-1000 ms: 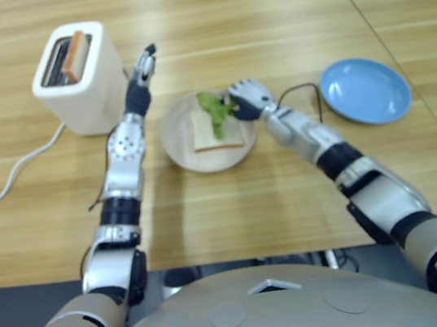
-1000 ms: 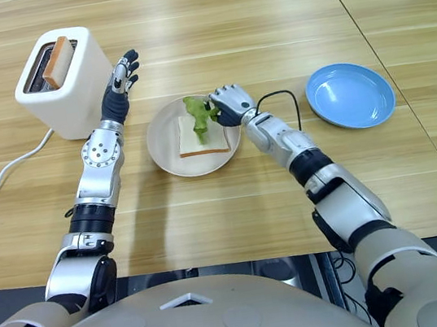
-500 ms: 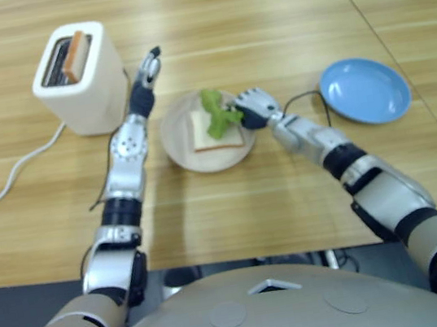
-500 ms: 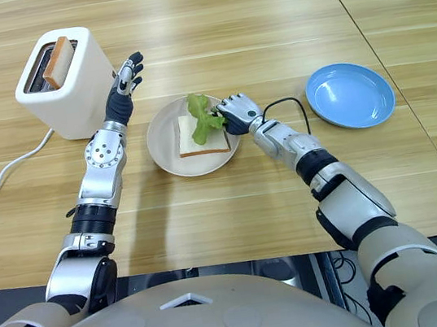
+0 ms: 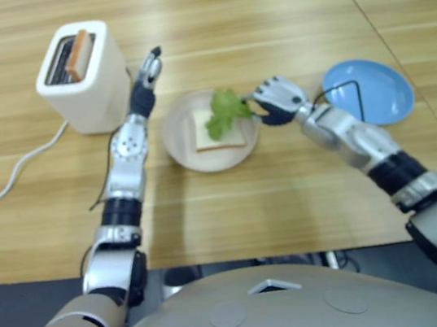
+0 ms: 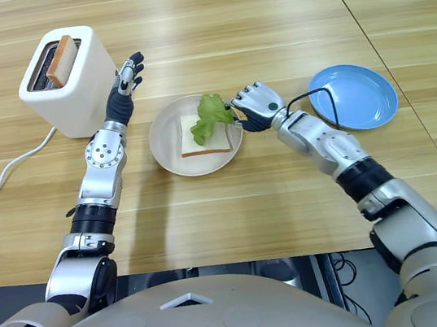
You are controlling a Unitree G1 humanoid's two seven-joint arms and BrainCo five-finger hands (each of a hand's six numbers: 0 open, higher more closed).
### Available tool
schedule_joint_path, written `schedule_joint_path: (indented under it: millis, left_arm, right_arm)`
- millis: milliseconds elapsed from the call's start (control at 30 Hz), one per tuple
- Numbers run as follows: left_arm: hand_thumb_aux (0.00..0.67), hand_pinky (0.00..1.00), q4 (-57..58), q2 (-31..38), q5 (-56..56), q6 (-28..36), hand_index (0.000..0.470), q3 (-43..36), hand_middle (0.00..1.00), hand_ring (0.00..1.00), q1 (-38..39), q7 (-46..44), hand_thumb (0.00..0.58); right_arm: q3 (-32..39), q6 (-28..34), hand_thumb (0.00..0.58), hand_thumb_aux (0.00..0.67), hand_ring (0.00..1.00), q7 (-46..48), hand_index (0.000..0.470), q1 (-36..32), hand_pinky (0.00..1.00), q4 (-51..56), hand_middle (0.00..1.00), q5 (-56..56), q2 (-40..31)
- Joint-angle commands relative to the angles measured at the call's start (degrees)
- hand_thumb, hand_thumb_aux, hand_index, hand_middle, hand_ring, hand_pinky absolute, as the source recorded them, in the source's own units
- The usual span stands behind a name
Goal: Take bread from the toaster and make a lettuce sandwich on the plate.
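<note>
A white toaster [image 6: 67, 87] stands at the far left with one bread slice [image 6: 64, 53] upright in its slot. A beige plate [image 6: 163, 143] in the middle holds a second bread slice [image 6: 203, 141] lying flat. A green lettuce leaf [image 6: 211, 115] hangs over that slice's far right corner. My right hand [image 6: 257, 105] is at the plate's right rim, opening at the leaf's edge. My left hand [image 6: 127, 80] is raised between the toaster and the plate, fingers straight, holding nothing.
A blue plate [image 6: 354, 96] lies to the right of my right hand. A black cable [image 6: 308, 101] loops over the table between them. The toaster's white cord [image 6: 3, 181] trails off to the left edge. Bare wooden table lies beyond the plates.
My right hand has shifted right and turned, carrying the lettuce from the slice's middle to its far right corner. The left hand has stayed near the toaster.
</note>
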Motion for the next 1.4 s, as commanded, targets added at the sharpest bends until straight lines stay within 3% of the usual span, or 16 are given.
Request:
schedule_joint_path:
  millis: [33,167,333,433,533,800,1100,1133,1167,1200,1233,1267,1300,1400]
  left_arm:
    - [0.0,0.0,-0.5,0.6,1.2,0.3,0.0,-0.4,0.0,0.0,0.5,0.5,0.0]
    - [0.0,0.0,-2.7,1.6,2.4,-0.5,0.0,0.0,0.0,0.0,0.6,1.5,0.0]
    - [0.0,0.0,-11.5,4.2,9.4,-2.7,0.0,0.9,0.0,0.0,1.8,7.9,0.0]
    - [0.0,0.0,-20.8,8.9,24.3,-0.5,0.0,2.3,0.0,0.0,2.3,17.4,0.0]
    - [0.0,0.0,-24.9,14.9,42.0,9.2,0.0,2.7,0.0,0.0,1.7,24.6,0.0]
    - [0.0,0.0,-2.0,20.6,45.9,25.8,0.0,1.0,0.0,0.0,-6.6,18.7,0.0]
    - [0.0,0.0,21.6,19.9,40.2,25.1,0.0,-3.5,0.0,0.0,-14.0,18.6,0.0]
    - [0.013,0.0,22.7,19.9,39.7,24.7,0.009,-3.9,0.0,0.0,-14.4,18.9,0.023]
    - [0.187,0.0,23.6,19.9,39.1,24.4,0.128,-4.2,0.0,0.0,-14.8,19.2,0.278]
    - [0.187,0.0,24.2,19.9,38.3,24.0,0.128,-4.2,0.0,0.0,-15.0,19.8,0.278]
    - [0.628,0.87,24.2,20.0,37.8,23.8,0.431,-4.2,0.87,0.87,-15.2,20.6,0.578]
    - [0.628,0.87,23.9,20.1,36.9,23.5,0.431,-3.8,0.87,0.87,-15.2,21.3,0.578]
    - [0.67,1.0,23.0,20.3,36.2,23.3,0.46,-3.6,1.0,1.0,-15.2,22.2,0.58]
    - [0.67,1.0,18.5,21.1,34.9,22.1,0.46,-2.5,1.0,1.0,-14.4,25.9,0.58]
  right_arm:
    - [-4.6,2.5,0.508,0.434,0.76,7.2,0.298,3.7,0.76,-7.8,0.76,0.4,-4.9]
    - [-10.4,0.4,0.498,0.418,0.75,16.4,0.287,10.2,0.75,-19.1,0.75,9.4,-10.5]
    - [-18.4,-0.7,0.494,0.413,0.75,20.0,0.283,14.2,0.75,-28.7,0.75,19.2,-10.5]
    - [-21.4,-1.7,0.498,0.418,0.75,19.1,0.287,14.8,0.75,-30.0,0.75,21.5,-8.9]
    - [-22.5,-2.7,0.508,0.434,0.75,18.0,0.298,15.3,0.75,-28.7,0.75,22.3,-6.6]
    - [-22.5,-3.5,0.506,0.431,0.75,16.7,0.296,16.5,0.75,-24.3,0.75,20.3,-3.0]
    - [-23.6,-3.9,0.508,0.434,0.75,17.1,0.298,16.7,0.75,-23.9,0.75,19.8,-2.7]
    - [-23.7,-3.9,0.509,0.436,0.75,17.1,0.299,16.8,0.75,-23.9,0.75,19.7,-2.7]
    - [-23.8,-4.0,0.509,0.436,0.75,17.1,0.299,16.9,0.75,-23.8,0.75,19.5,-2.7]
    - [-23.9,-4.0,0.509,0.436,0.75,17.1,0.299,16.9,0.75,-23.7,0.75,19.4,-2.6]
    - [-23.9,-4.0,0.509,0.436,0.75,17.1,0.299,16.9,0.75,-23.6,0.75,19.3,-2.6]
    - [-24.0,-3.9,0.509,0.436,0.75,17.0,0.299,16.9,0.75,-23.5,0.75,19.3,-2.6]
    - [-24.0,-3.9,0.506,0.431,0.75,17.0,0.296,16.8,0.75,-23.5,0.75,19.2,-2.6]
    - [-24.0,-3.7,0.508,0.434,0.75,17.0,0.298,16.6,0.75,-23.2,0.75,18.9,-2.4]
